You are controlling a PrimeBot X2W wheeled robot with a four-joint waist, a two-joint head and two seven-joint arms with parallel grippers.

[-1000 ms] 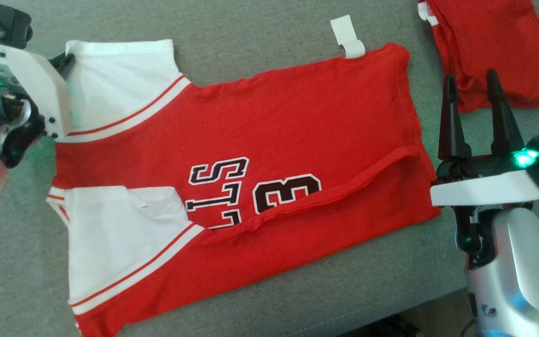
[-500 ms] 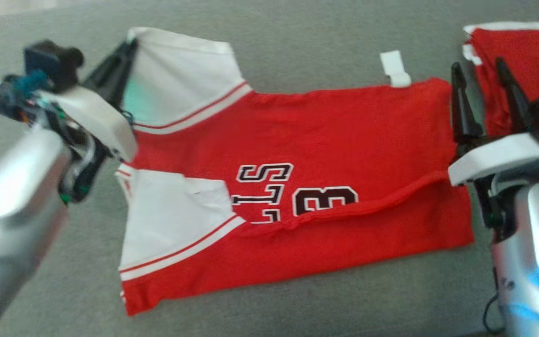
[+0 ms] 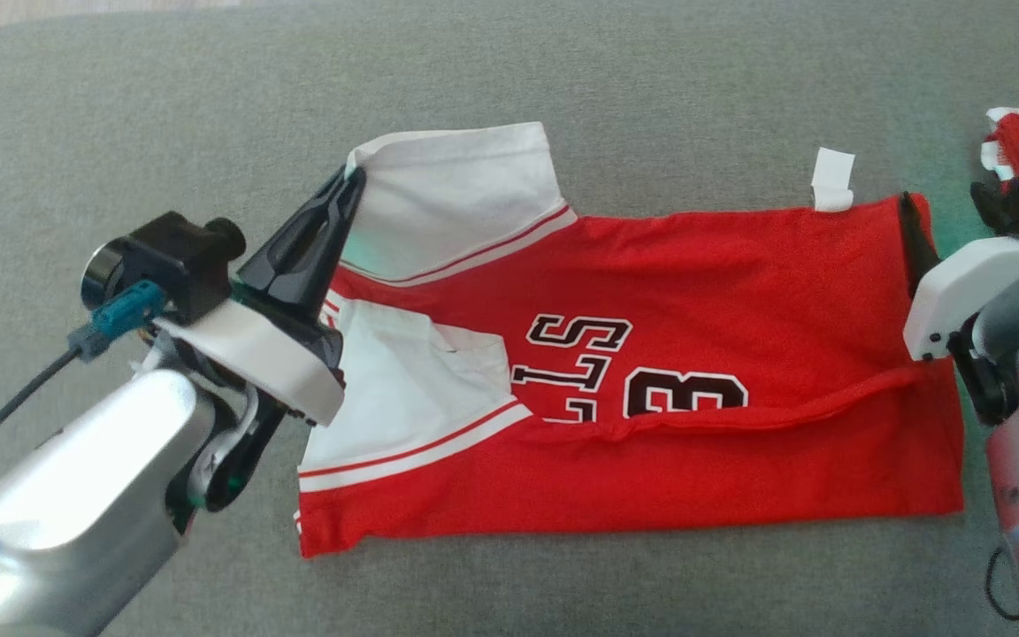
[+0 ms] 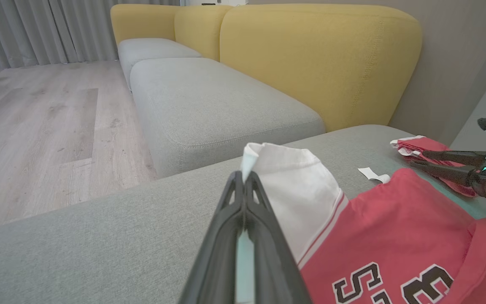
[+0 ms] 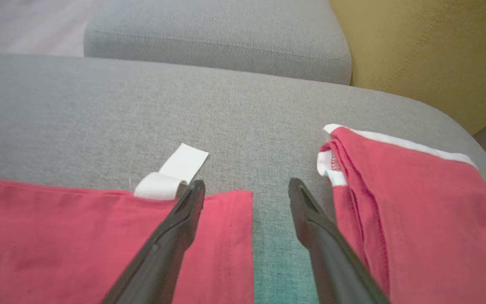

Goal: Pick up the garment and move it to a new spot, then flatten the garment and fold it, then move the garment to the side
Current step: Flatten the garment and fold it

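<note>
Since the earlier frame the left gripper has lifted the already pinched far corner of the upper white sleeve. The head camera has also swung, so the overall shift of the scene is no move of the cloth. Left wrist view: fingers pressed together, sleeve corner pinched at the tips and raised off the grey sofa cushion.

Subject: garment, a red jersey with white sleeves and red stripe trim, lying on the cushion. Its long axis runs left–right across the head view, with the sleeve end toward the robot's left and the hem toward its right. The near side is folded up over the front.

Right gripper: released, fingers spread wide. One finger is over the hem's far corner beside a white tag, the other over bare cushion. Contact with cloth: cannot tell.

Also present: second red garment, folded, just right of the hem and apart from it.

Print: black letters outlined white, "LS" and a "3" legible; the remainder is covered by the fold.
</note>
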